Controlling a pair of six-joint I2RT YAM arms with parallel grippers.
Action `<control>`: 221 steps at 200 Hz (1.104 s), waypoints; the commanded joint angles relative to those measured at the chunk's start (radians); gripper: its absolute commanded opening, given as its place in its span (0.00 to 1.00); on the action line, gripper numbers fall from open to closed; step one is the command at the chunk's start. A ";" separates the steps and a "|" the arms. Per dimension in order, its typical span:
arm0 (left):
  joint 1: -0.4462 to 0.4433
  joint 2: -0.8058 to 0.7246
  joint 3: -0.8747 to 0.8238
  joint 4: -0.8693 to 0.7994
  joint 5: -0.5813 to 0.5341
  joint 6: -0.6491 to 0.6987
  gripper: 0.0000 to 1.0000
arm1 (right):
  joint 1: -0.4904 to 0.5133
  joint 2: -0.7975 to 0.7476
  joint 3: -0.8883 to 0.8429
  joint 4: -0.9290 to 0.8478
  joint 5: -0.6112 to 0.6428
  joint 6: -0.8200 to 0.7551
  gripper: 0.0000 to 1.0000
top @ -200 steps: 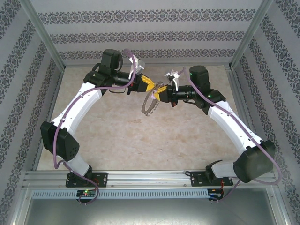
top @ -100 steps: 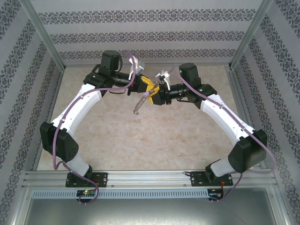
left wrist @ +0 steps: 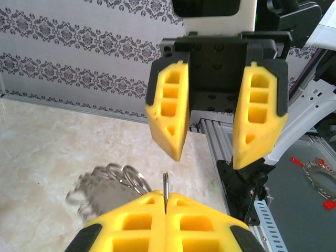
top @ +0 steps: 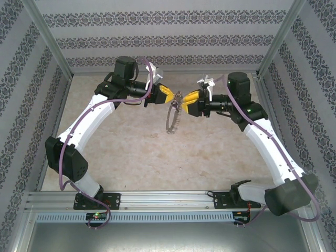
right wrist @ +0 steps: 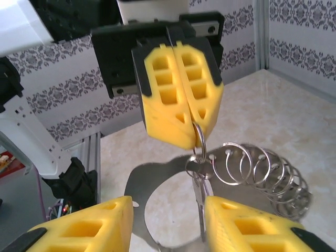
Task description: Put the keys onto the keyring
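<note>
Withdrawn rightward since half a second ago, right gripper [left wrist: 210, 155] stands with jaws parted and empty. Left gripper [right wrist: 190, 137] is clenched on one small loop of the keyring [top: 169, 119] (hoop hanging edge-on) above the table [top: 131, 147].

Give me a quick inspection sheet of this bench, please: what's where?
Surface: beige marbled table.
Job's things: keyring hangs above the table from the left pincer, fringed with small loops; keys too small to tell apart.
Clutter: what looks like a small chain on the grey ledge beside the table.
Pincers: left shut on a keyring loop; right pincer open, facing it.
Cables: purple cable along each arm.
Surroundings: patterned walls, metal frame.
</note>
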 commanded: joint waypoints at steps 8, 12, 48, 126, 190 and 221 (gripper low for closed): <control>-0.006 -0.043 -0.004 0.080 0.043 -0.026 0.00 | 0.011 0.033 0.025 0.118 -0.021 0.069 0.37; -0.006 -0.043 -0.005 0.083 0.044 -0.028 0.00 | 0.014 0.041 0.030 0.123 -0.020 0.071 0.37; -0.011 -0.044 -0.006 0.090 0.050 -0.038 0.00 | 0.037 0.090 0.060 0.167 -0.012 0.091 0.35; -0.018 -0.043 -0.007 0.090 0.048 -0.041 0.00 | 0.046 0.131 0.074 0.228 -0.018 0.128 0.30; -0.022 -0.039 -0.009 0.096 0.049 -0.045 0.00 | 0.047 0.140 0.088 0.202 -0.035 0.111 0.00; -0.021 -0.046 -0.003 0.066 0.010 -0.023 0.11 | 0.045 0.160 0.146 0.054 -0.032 0.017 0.00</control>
